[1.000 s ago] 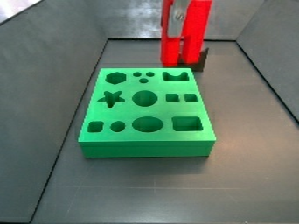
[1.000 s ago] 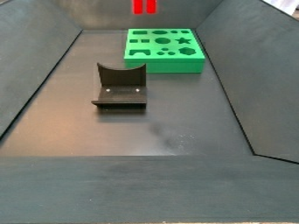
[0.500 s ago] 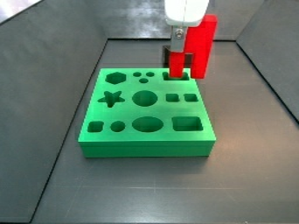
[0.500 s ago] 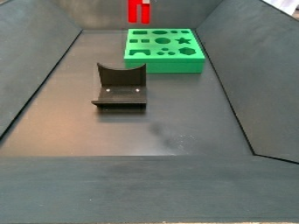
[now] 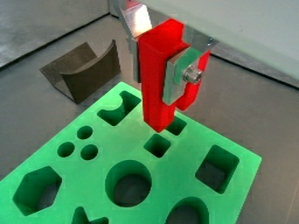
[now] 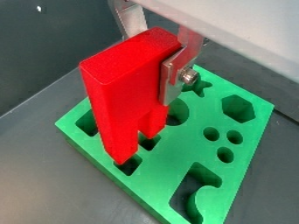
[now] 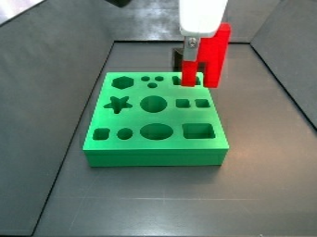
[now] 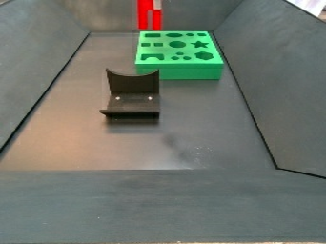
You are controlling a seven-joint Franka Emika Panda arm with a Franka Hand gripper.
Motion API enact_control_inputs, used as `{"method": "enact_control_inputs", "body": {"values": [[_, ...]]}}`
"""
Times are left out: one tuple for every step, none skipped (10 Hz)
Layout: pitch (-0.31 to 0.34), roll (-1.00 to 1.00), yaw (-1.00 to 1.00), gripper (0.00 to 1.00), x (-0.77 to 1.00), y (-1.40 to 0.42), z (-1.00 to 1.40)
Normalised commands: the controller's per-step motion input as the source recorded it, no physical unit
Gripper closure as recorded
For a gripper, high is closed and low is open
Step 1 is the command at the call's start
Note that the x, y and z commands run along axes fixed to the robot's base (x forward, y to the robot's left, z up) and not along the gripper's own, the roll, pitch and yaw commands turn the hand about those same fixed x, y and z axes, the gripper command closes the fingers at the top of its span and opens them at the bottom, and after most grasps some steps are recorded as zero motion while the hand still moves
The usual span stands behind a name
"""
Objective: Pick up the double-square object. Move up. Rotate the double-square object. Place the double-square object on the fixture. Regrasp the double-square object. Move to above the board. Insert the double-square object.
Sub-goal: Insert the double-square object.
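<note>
My gripper [image 5: 158, 83] is shut on the double-square object [image 5: 162, 61], a tall red stepped block held upright between the silver fingers [image 6: 176, 74]. The block's lower end hangs close over the two small square cut-outs in the board's [image 5: 176, 171] middle row. In a side view the red block [image 7: 213, 56] stands over the far edge of the green board [image 7: 217, 118] under the gripper [image 7: 192, 51]. The dark notched fixture [image 8: 132, 95] stands apart from the board [image 8: 178, 69], and the red block [image 8: 151, 14] shows at that view's upper edge.
Dark sloping walls [image 8: 38, 95] ring the grey floor [image 8: 178, 143]. The board's other cut-outs, a star [image 7: 120, 104], circles and squares, lie open on its top.
The gripper has turned the red block a little and lowered it toward the two square cut-outs in the board's middle row. Its grip has not changed.
</note>
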Motion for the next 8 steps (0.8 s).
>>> {"method": "enact_control_inputs", "body": {"values": [[-0.021,-0.05,-0.02,1.00,0.07,0.00,-0.09],[-0.010,-0.04,-0.04,1.00,0.12,0.00,-0.12],[0.000,-0.02,-0.03,1.00,0.23,0.05,-0.18],[0.000,-0.01,-0.01,1.00,0.22,0.08,-0.19],[0.000,-0.03,0.00,1.00,0.11,0.08,-0.14],[0.000,0.00,0.00,1.00,-0.03,0.00,0.00],[-0.030,0.00,0.09,1.00,-0.15,0.00,-0.32],[-0.036,0.00,0.29,1.00,-0.31,-0.07,-0.44]]}}
